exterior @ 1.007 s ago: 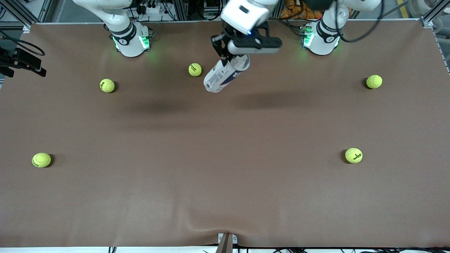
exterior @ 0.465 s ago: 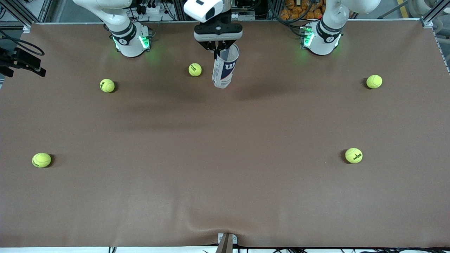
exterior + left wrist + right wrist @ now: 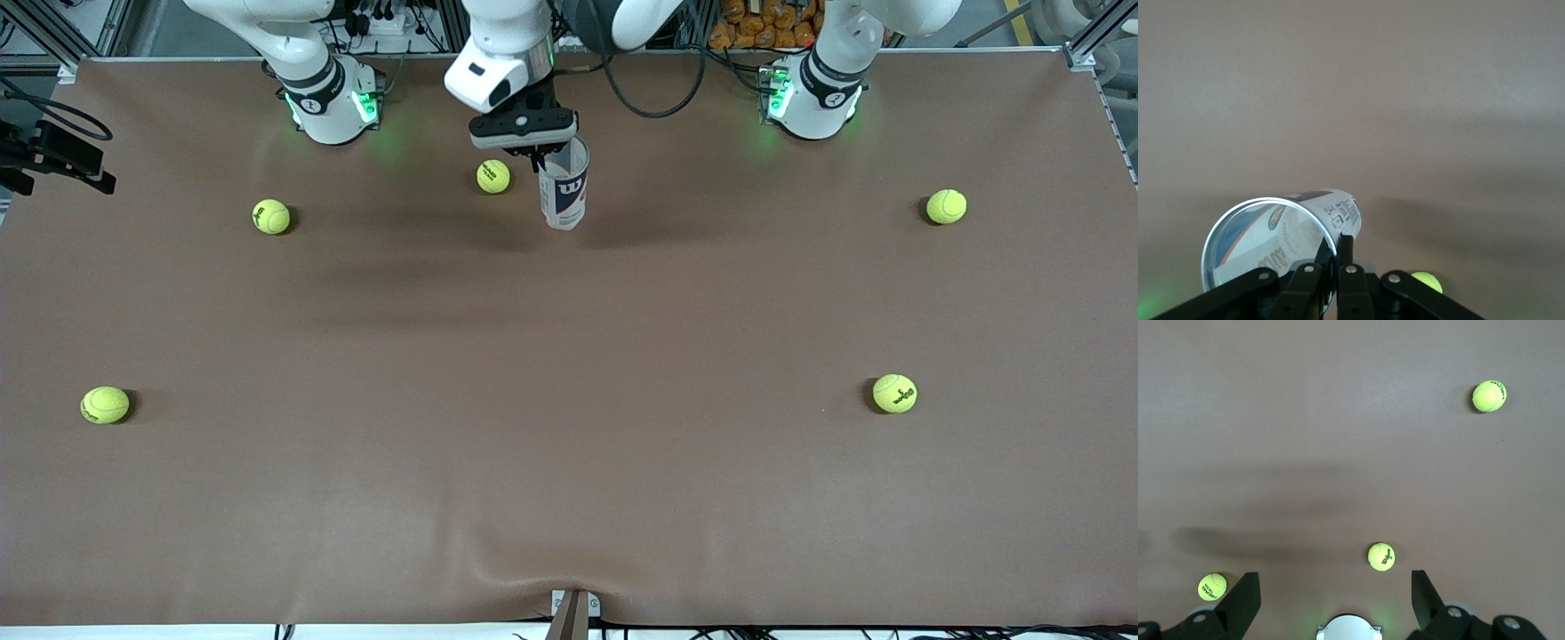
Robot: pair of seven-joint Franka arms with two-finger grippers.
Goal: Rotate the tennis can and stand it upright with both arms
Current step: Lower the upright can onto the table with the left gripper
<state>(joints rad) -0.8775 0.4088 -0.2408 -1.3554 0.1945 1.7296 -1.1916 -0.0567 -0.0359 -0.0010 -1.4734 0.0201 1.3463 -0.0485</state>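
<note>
The tennis can (image 3: 563,191), white and navy with a "W", hangs almost upright with its open mouth up, close to the robots' bases and beside a tennis ball (image 3: 493,176). My left gripper (image 3: 542,161) reaches in from above and is shut on the can's rim, one finger inside and one outside. The left wrist view shows that rim (image 3: 1271,230) pinched in the left gripper (image 3: 1337,244). The can's base is clear of the table. My right gripper (image 3: 1334,577) hangs open and empty, high over the right arm's end of the table; the front view shows it at the left edge.
Several tennis balls lie scattered: one (image 3: 271,216) near the right arm's base (image 3: 329,102), one (image 3: 105,404) nearer the camera, one (image 3: 946,206) and another (image 3: 894,393) toward the left arm's end. The brown cloth (image 3: 569,400) wrinkles at its near edge.
The left gripper swung the can from a steep tilt to nearly upright, lowered it and shifted it slightly toward the right arm's end. The right arm has not moved.
</note>
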